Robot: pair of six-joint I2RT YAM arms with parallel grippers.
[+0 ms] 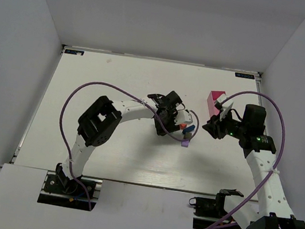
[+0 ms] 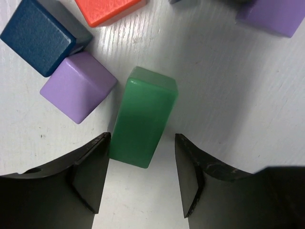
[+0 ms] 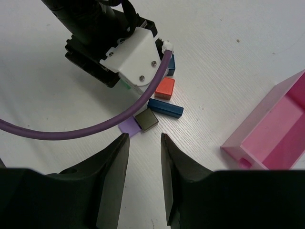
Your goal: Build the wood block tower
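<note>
- The wood blocks (image 1: 184,132) lie loose and flat on the tabletop (image 1: 117,80) near its middle, between the two arms. Nothing is stacked, so the tower is not yet begun.
- The green block (image 2: 143,124) lies on its long face. A purple cube (image 2: 78,93) sits just beside its left side, with a dark blue block (image 2: 40,36) and a red-orange block (image 2: 109,9) beyond.
- From the right wrist, a brown block (image 3: 146,119) and a long blue block (image 3: 165,108) show at the near edge of the cluster.
- The left tool (image 2: 140,179) is spread open and holds nothing. Its jaws straddle the near end of the green block, with bare tabletop showing on the right side.
- I judge the step in hand to be picking up the green block. The next move calls for closing squarely on its long sides, then lifting straight up so the purple cube is not dragged along.
- The right tool (image 3: 143,181) hangs parted and empty, near the blocks, with the pink tray (image 3: 267,129) to its side.
- No brand or writing shows on the blocks or tray. Two small dark labels (image 1: 75,52) at the tabletop's far corners may carry text, but they are too small to read.
</note>
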